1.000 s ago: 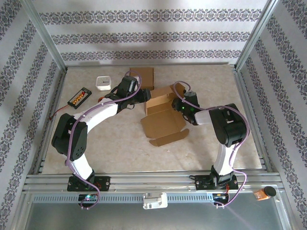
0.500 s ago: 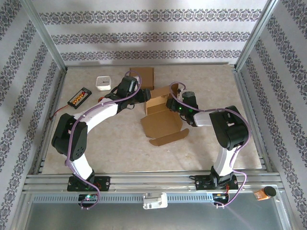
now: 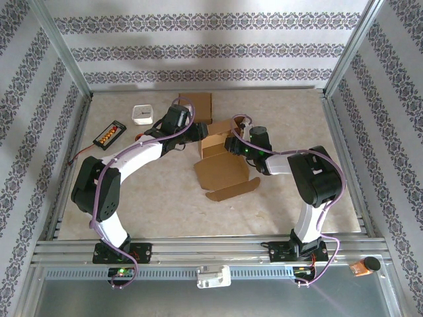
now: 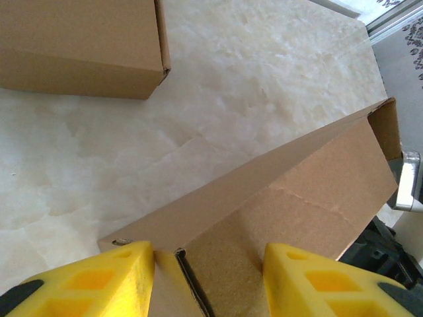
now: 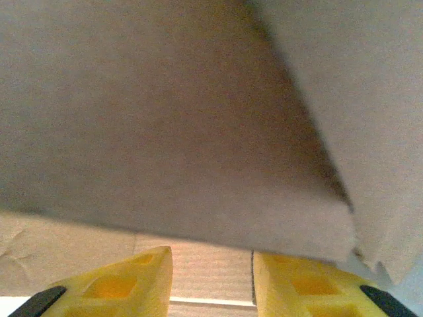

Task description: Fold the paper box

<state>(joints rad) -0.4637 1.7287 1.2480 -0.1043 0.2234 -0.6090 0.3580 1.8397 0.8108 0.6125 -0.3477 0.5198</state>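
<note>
1. Front flap (image 3: pixel 231 190) of the paper box (image 3: pixel 223 170): lies flat on the table (image 3: pixel 158 198), on the near side of both grippers.
2. Body of the paper box: half-formed and open-topped, set between the two grippers.
3. Right gripper (image 5: pixel 211 264): released. Its yellow fingers stand apart at the box's right side, with ribbed cardboard visible between them and a cardboard panel close ahead and above.
4. Left gripper (image 4: pixel 208 254): yellow fingers parted astride the corner of the box's left wall. Whether they press on it cannot be told.
5. Closed carton (image 4: pixel 79 46): just beyond the left gripper, apart from the paper box.
6. White tub (image 3: pixel 143 114) and black device (image 3: pixel 110 134): well out to the left of the left gripper, the tub slightly farther back.
</note>
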